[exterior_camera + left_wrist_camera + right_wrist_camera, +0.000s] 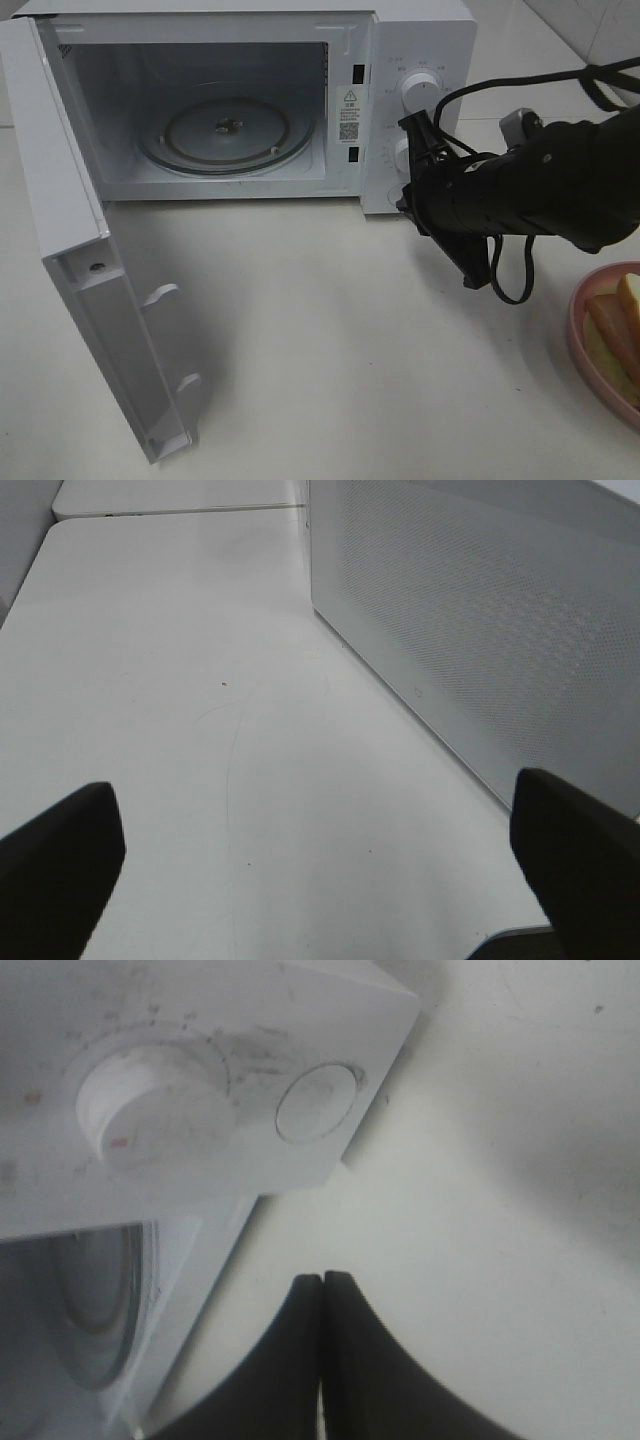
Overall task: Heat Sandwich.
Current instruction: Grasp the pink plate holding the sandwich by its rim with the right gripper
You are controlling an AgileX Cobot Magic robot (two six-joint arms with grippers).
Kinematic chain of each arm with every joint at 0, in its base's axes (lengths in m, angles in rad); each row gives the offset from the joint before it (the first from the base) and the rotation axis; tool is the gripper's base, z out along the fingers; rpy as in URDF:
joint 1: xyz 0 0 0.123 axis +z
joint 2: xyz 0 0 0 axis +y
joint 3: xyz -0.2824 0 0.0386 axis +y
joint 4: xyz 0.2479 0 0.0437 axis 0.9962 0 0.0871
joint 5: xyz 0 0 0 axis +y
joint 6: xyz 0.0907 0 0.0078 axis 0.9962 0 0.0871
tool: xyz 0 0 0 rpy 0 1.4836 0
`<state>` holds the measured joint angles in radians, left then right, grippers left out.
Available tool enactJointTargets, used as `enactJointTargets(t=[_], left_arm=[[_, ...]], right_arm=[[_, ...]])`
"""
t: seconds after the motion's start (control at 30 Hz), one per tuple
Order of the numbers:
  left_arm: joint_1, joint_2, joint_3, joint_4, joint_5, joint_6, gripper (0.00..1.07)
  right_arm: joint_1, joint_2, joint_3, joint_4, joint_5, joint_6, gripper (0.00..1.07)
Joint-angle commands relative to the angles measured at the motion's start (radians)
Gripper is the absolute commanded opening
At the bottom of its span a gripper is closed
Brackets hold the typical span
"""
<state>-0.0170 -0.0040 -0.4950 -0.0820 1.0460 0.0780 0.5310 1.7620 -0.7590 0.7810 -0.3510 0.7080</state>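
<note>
So the boxy white microwave oven [345, 185] is seen with its white door [110, 330] swung wide, and nothing's been put on the round glass turntable [228, 135] yet. The sandwich [612, 325], pale yellow bread squares with a reddish-brown strip, is left on a round pink plate [578, 320] at the right edge of the white tabletop [350, 350], well apart from the oven. So the door step looks done and loading hasn't been started.

The black right gripper [323, 1285] is pinched fully closed on nothing, parked just beside the control panel [200, 1180], near a white dial [150, 1110] and a round white button [318, 1105]. The left gripper [320, 850] is spread wide and empty, held over the table next to a perforated grey panel [480, 630].

Next, probably: the right arm would need to be drawn off the panel, its jaws opened, and the plate taken by the rim and kept level so nothing gets slid off going in.
</note>
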Motion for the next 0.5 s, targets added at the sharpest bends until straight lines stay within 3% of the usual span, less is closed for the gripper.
enactJointTargets(t=[0.03, 0.3, 0.47, 0.5], left_arm=[[0.000, -0.022, 0.003, -0.008, -0.008, -0.003, 0.98], [0.000, -0.022, 0.003, -0.008, -0.008, -0.003, 0.98], [0.000, -0.022, 0.003, -0.008, -0.008, -0.003, 0.98], [0.000, -0.022, 0.003, -0.008, -0.008, -0.003, 0.98]], right_arm=[[-0.007, -0.067, 0.005, -0.057, 0.138, -0.224, 0.00], [-0.040, -0.132, 0.003, -0.160, 0.370, -0.381, 0.00], [-0.079, -0.197, 0.003, -0.331, 0.549, -0.432, 0.02], [-0.086, -0.225, 0.003, -0.419, 0.598, -0.460, 0.03]])
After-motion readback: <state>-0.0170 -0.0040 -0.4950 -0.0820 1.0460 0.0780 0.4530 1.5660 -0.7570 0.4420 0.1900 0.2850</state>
